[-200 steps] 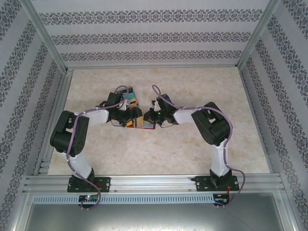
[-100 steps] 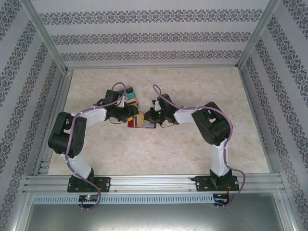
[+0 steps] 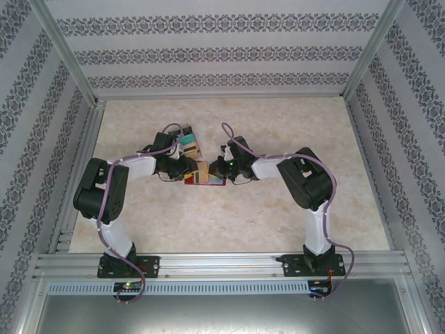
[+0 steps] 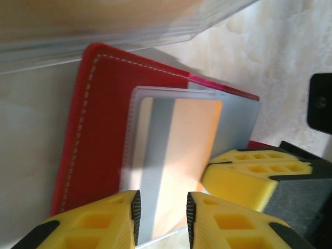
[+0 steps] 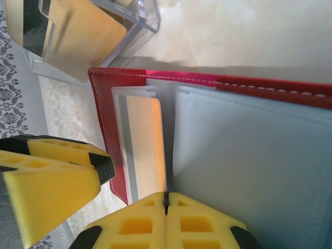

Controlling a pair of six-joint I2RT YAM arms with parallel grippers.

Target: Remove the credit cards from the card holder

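1. The table (image 3: 278, 223) is pale and marbled, with patterned walls on three sides.
2. The left arm (image 3: 104, 191) and the right arm (image 3: 306, 177) reach inward from their bases. Their wrists meet near the middle of the table.
3. A clear box (image 5: 93, 41) holding tan and dark cards stands just beyond the holder, at the far side of both wrists.
4. The holder (image 3: 208, 179) lies open on the table between the two grippers. Its red cover (image 4: 98, 135) with white stitching faces up on the left gripper's side. Its grey-blue inner face (image 5: 249, 171) spreads out on the other side.
5. The right gripper (image 5: 166, 205) has its jaws pressed fully together. The tips sit where the sleeve's edge meets the grey-blue face. Whether they pinch a leaf there cannot be told. One of its yellow fingers (image 4: 254, 174) sits just beside the card's near corner.
6. The left gripper (image 4: 162, 218) stands narrow over the near end of the card, with a gap between the pads. The card's face shows through that gap. Whether the pads grip anything cannot be told. One of its fingers (image 5: 52, 176) sits just beside the red cover's edge.
7. A clear sleeve (image 5: 120, 135) lies against the red cover.
8. The card (image 4: 176, 155), tan with a grey stripe, sits inside the sleeve.
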